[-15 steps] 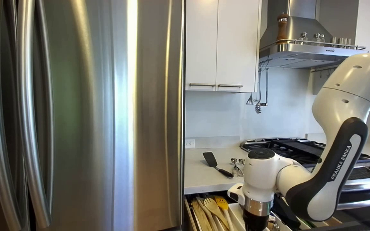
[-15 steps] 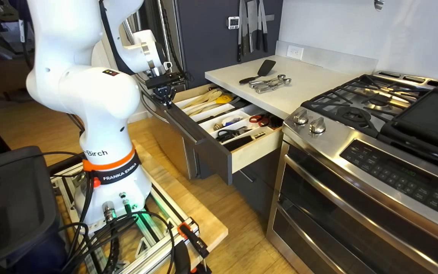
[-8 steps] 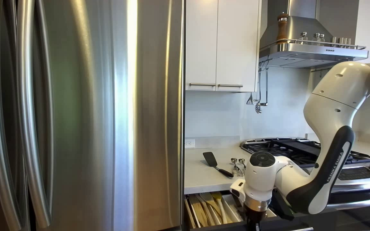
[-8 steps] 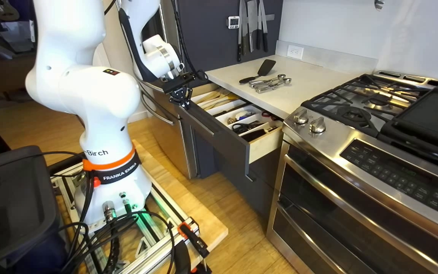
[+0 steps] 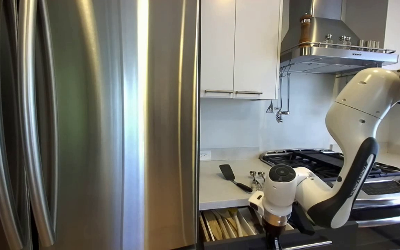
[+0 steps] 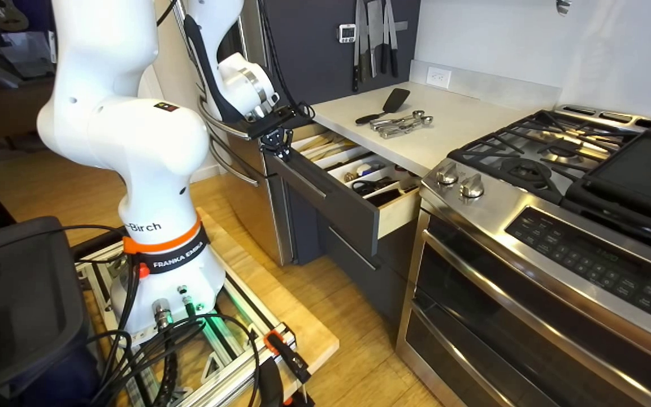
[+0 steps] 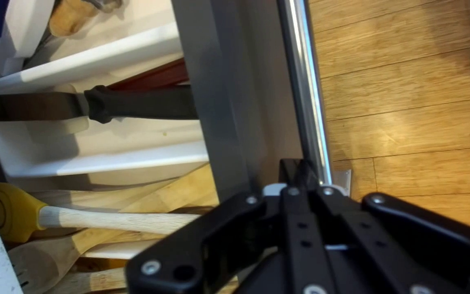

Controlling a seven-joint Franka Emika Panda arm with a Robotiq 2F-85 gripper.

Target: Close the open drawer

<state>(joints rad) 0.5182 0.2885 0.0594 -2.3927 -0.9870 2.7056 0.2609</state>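
The drawer [image 6: 348, 213] is partly pulled out below the counter in both exterior views; its dark front [image 5: 241, 243] shows at the bottom of an exterior view. Pale wooden utensils and white dividers lie inside. Its silver bar handle [image 7: 309, 77] runs along the front in the wrist view. My gripper [image 7: 294, 173] is shut, its fingertips together at the gap between the drawer front and the handle, with nothing seen between them. In an exterior view, the gripper [image 6: 281, 151] is at the drawer's far end, at the top of the front. The gripper hides part of the handle.
The counter [image 6: 461, 107] above holds a black spatula [image 6: 396, 100] and metal scoops [image 6: 402, 125]. The steel oven [image 6: 472, 294] stands beside the drawer. The fridge [image 5: 116, 121] stands on the other side. A lower drawer handle [image 6: 352, 249] shows below.
The drawer has slid inward toward the cabinet, and less of its inside shows. My gripper has moved the same way with the drawer front, less in the last half second.
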